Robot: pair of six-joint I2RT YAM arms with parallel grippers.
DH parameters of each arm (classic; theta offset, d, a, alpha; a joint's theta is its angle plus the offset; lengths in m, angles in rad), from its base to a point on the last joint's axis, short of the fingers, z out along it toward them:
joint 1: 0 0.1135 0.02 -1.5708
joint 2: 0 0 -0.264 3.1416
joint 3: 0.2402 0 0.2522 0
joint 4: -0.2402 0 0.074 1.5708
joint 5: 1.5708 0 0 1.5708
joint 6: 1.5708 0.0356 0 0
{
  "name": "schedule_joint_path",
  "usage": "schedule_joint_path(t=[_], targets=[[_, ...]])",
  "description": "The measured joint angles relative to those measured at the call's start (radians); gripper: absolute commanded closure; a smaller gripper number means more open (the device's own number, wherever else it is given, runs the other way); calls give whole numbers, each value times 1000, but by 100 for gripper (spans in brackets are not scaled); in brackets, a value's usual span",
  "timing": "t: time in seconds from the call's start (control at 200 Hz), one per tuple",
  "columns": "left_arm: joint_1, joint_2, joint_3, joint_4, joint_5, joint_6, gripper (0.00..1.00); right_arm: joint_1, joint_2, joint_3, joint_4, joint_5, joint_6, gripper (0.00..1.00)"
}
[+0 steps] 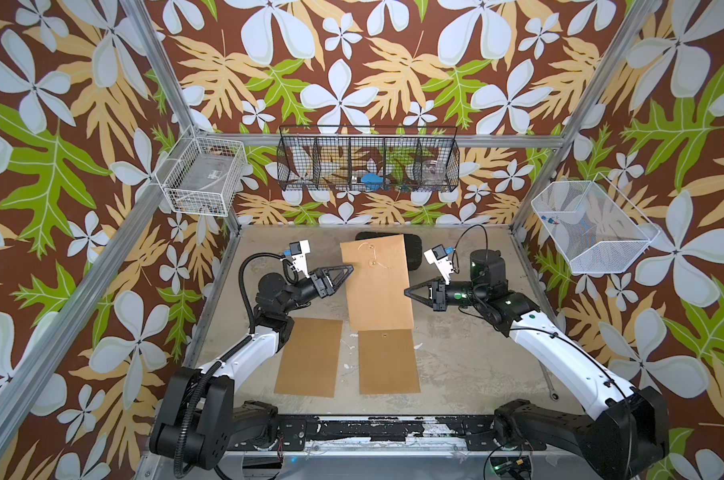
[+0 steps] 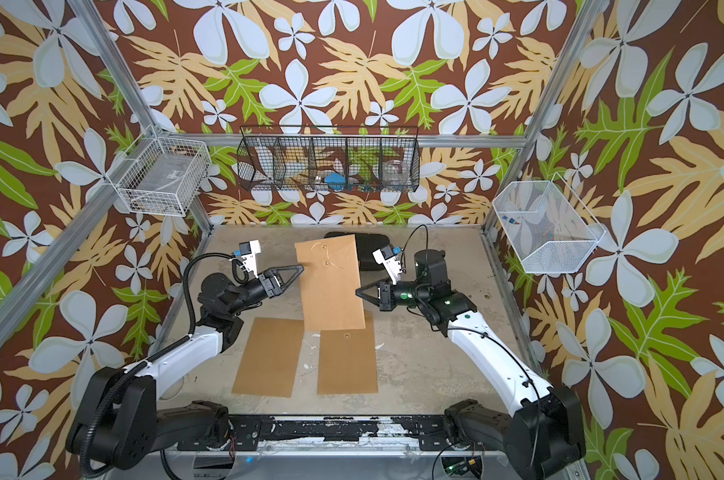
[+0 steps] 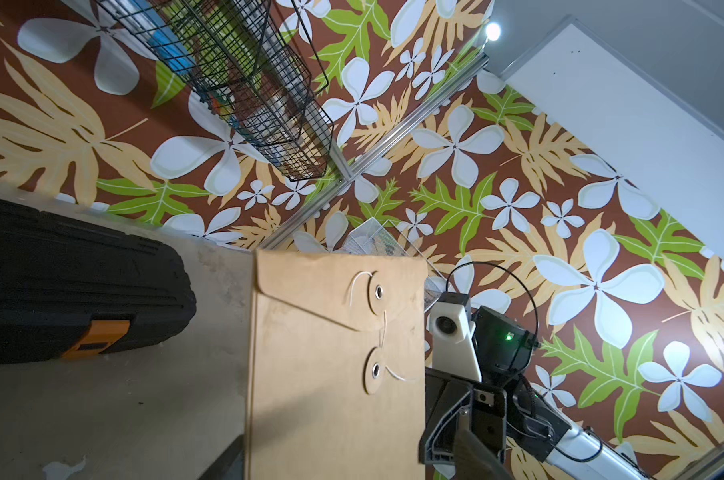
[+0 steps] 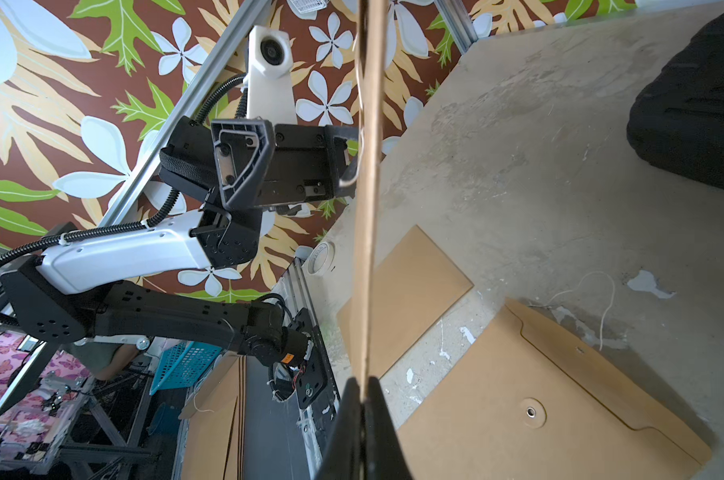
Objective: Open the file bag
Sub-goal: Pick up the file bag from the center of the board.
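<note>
A brown paper file bag point(image 1: 376, 286) point(image 2: 331, 291) hangs tilted above the middle of the table. Its flap face shows two round discs, and a loose white string point(image 3: 383, 328) runs between them. My right gripper point(image 1: 408, 292) point(image 4: 364, 395) is shut on the bag's right edge, and the right wrist view shows the bag point(image 4: 366, 208) edge-on. At the bag's upper left edge my left gripper point(image 1: 349, 269) point(image 2: 300, 269) stands open on the flap side. In the left wrist view its fingertips point(image 3: 474, 455) flank the bag point(image 3: 335, 395) without gripping it.
Two more file bags point(image 1: 310, 357) point(image 1: 388, 361) lie flat on the table near the front. A black toolbox point(image 1: 414, 253) point(image 3: 61, 282) sits behind the held bag. A black wire basket point(image 1: 368, 160) and white wire baskets point(image 1: 204, 174) point(image 1: 592, 224) hang on the walls.
</note>
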Motion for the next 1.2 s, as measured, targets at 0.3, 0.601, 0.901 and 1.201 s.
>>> schedule_joint_path(t=[0.3,0.601,0.901,1.201], targets=[[0,45,12,100,25,-75,42,7,-3,1,0,-26,0,100],[0,64,29,126,45,-98,61,35,14,1,13,-29,3,100],[0,77,32,135,52,-101,90,42,20,11,27,-29,11,100],[0,60,26,151,61,-109,100,42,24,14,6,-10,-2,86]])
